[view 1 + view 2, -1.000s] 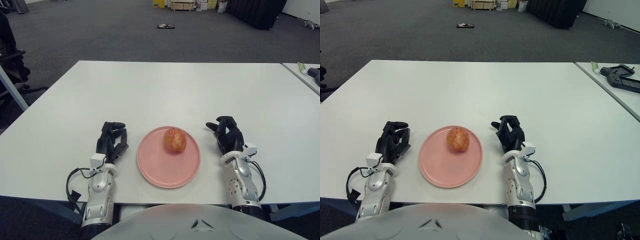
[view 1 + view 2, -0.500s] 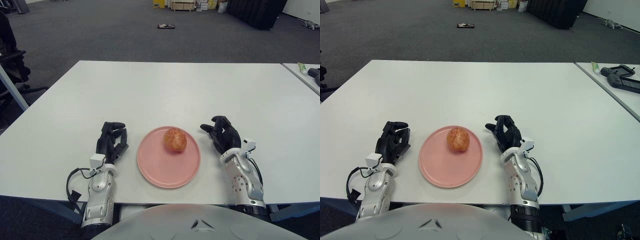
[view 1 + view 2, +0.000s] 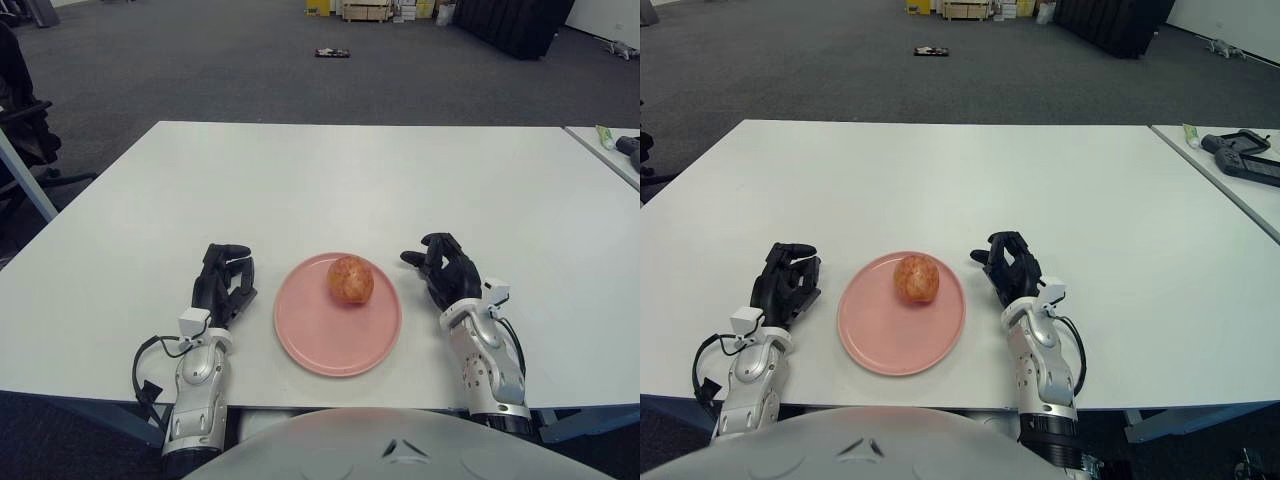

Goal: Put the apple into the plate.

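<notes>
You see the white table (image 3: 330,180) spanning the view, with the pink plate (image 3: 330,345) near its front edge. Your left hand (image 3: 222,282) shows just left of the plate, fingers curled together, holding nothing. Your right hand (image 3: 445,270) shows just right of it, fingers loosely curled, also holding nothing. The apple (image 3: 350,279) sits on the plate's far half; it looks nearly round, so you cannot tell which way it points.

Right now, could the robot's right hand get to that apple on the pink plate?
Probably yes. The right hand sits just beside the plate, on its right, and nothing stands between it and the apple.
</notes>
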